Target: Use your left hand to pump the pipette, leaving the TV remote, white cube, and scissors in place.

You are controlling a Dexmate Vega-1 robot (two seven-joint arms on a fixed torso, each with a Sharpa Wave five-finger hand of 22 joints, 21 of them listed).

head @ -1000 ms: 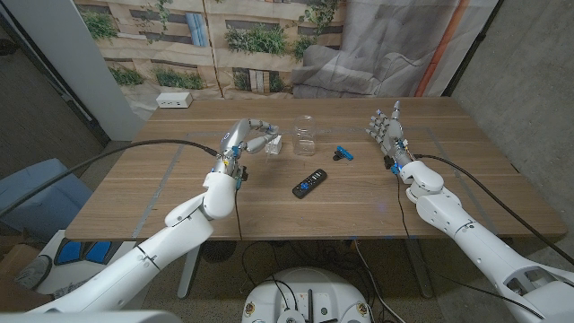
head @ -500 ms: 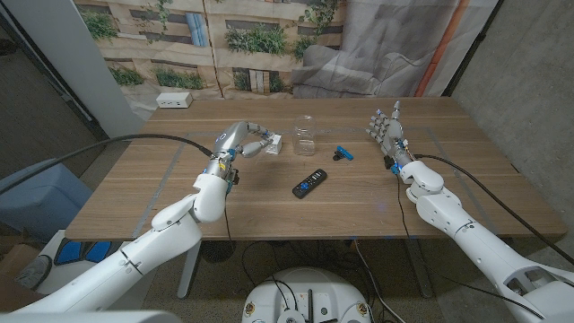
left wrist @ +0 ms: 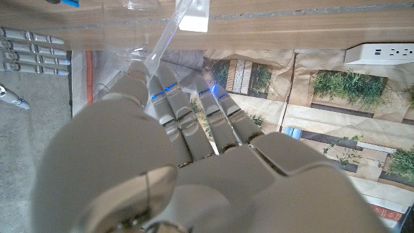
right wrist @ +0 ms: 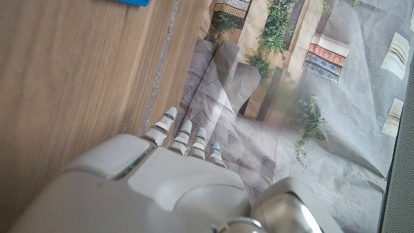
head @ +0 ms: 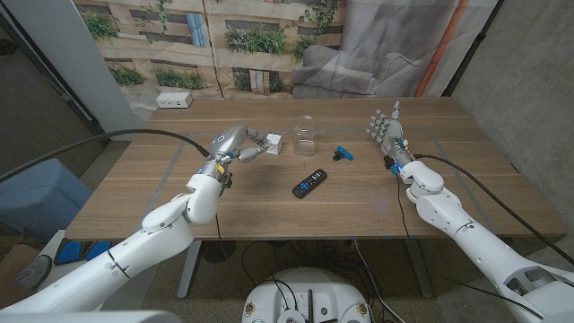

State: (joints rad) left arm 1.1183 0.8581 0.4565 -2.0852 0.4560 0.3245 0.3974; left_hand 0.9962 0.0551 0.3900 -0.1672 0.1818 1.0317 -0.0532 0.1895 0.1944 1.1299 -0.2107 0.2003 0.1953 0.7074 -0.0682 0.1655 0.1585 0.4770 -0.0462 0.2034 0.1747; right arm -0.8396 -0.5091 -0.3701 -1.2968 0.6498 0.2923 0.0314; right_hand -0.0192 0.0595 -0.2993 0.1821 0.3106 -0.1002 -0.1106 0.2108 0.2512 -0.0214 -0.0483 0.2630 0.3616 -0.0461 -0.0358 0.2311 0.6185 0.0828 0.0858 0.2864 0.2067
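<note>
**Left hand holds the pipette by the cube**

While the left arm reaches in across the table (head: 161, 193), its left hand (head: 235, 144) is curled around the pipette (left wrist: 165, 40), which the left wrist view shows as a clear plastic stem running out from between the fingers (left wrist: 169, 97) toward the white cube (head: 272, 142). From the head view the pipette is too small to make out, but the hand sits just beside the cube, on its left. Whether the fingers are squeezing the bulb I cannot tell.

Right of the cube stands a clear jar (head: 306, 134), upright. Nearer the front edge lies the remote (head: 309, 183), black, turned at an angle. Just right of the jar lie the scissors (head: 343, 152), blue-handled, well apart from both hands.

Farthest right, the right hand (head: 387, 131) is held above the table with its fingers straight, spread and empty, near the right edge. A white power strip (head: 174, 100) lies at the table's far left corner.
</note>
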